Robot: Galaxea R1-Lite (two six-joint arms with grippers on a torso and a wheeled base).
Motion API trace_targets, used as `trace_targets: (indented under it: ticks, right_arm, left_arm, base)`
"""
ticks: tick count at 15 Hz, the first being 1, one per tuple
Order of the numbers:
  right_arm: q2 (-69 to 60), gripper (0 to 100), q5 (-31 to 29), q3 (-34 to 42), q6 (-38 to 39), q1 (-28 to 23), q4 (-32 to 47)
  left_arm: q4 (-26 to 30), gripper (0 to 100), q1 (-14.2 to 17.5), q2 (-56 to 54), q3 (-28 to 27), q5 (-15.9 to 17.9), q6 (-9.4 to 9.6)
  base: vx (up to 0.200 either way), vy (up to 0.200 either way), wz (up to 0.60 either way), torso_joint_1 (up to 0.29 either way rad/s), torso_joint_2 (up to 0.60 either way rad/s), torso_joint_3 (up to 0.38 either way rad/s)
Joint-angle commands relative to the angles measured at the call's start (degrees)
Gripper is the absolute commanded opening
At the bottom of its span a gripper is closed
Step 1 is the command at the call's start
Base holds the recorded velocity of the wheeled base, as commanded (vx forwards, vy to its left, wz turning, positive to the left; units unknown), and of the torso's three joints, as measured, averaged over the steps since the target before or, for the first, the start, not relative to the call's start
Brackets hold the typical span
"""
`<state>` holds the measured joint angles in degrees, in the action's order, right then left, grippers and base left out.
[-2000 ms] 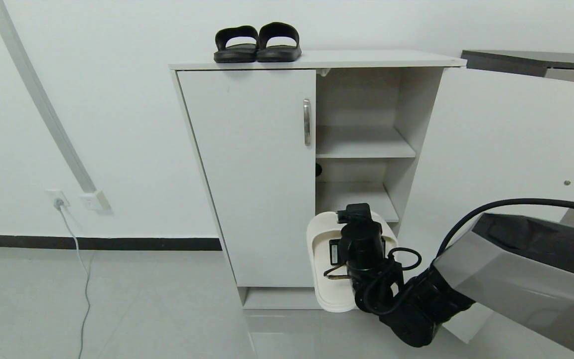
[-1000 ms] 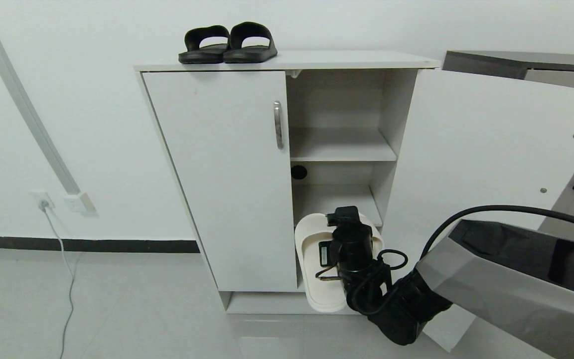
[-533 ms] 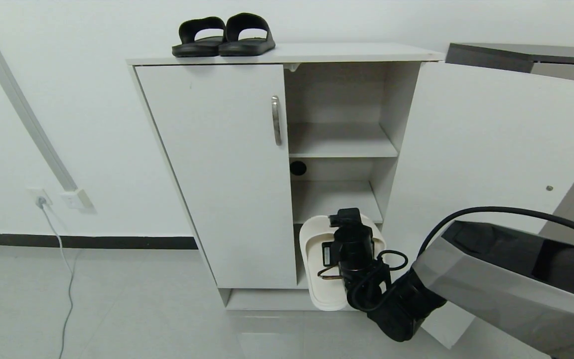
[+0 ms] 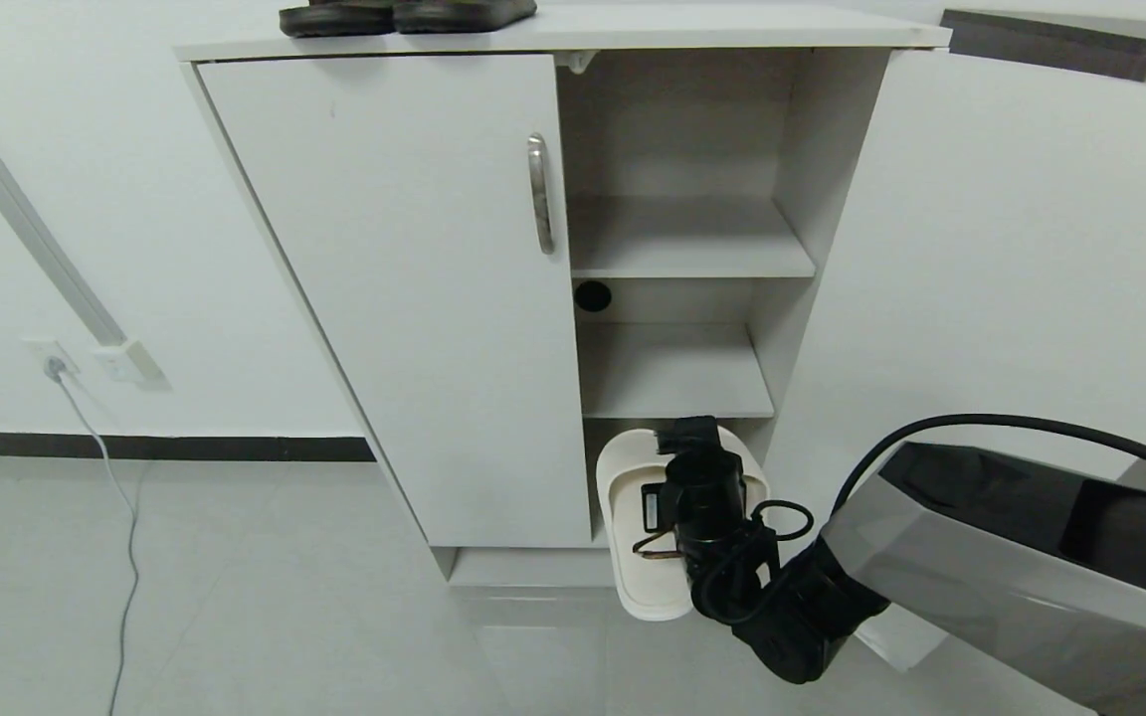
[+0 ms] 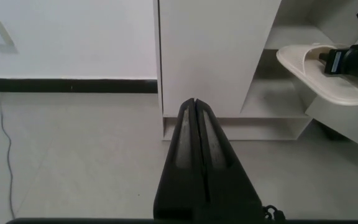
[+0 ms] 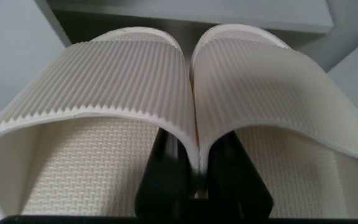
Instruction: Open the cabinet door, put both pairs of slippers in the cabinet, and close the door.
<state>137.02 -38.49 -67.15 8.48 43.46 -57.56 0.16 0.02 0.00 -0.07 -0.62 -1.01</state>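
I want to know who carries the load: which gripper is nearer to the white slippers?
Right. The right gripper is clamped on the white slippers, at the bottom of the cabinet. The left gripper, shut, is apart from them, over the floor before the closed door.

A white wall is meeting a pale grey tiled floor along a black baseboard, a grey conduit is slanting down to a white box beside a socket, and a cable is trailing from the socket to the floor.
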Motion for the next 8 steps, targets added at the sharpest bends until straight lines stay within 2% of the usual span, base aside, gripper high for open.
trace_targets:
  ticks: [1, 3, 6, 8]
  right_arm:
    - [0.00, 0, -0.10, -0.09, -0.05, 0.05, -0.62]
    - [0.26, 0, -0.19, 0.00, -2.42, -0.04, -5.54]
    - [2.02, 0, -0.27, 0.17, -9.28, -1.54, -16.00]
    - [2.37, 0, -0.36, 0.26, -10.24, -2.15, -16.79]
  left_arm:
    - [-0.07, 0, -0.02, 0.09, -0.01, -0.08, -0.04]
    - [-0.07, 0, 0.06, 0.09, -0.01, -0.08, -0.13]
    - [-0.16, 0, -0.02, 0.09, -0.01, -0.17, -0.13]
    - [-0.07, 0, 0.06, 0.09, -0.01, -0.26, -0.13]
  base:
    - [0.000, 0.000, 0.00, 0.007, 0.01, -0.207]
    - [0.000, 0.000, 0.00, 0.007, 0.00, -0.112]
    - [0.000, 0.000, 0.00, 0.000, 0.00, 0.000]
    - [0.000, 0.000, 0.00, 0.000, 0.00, 0.000]
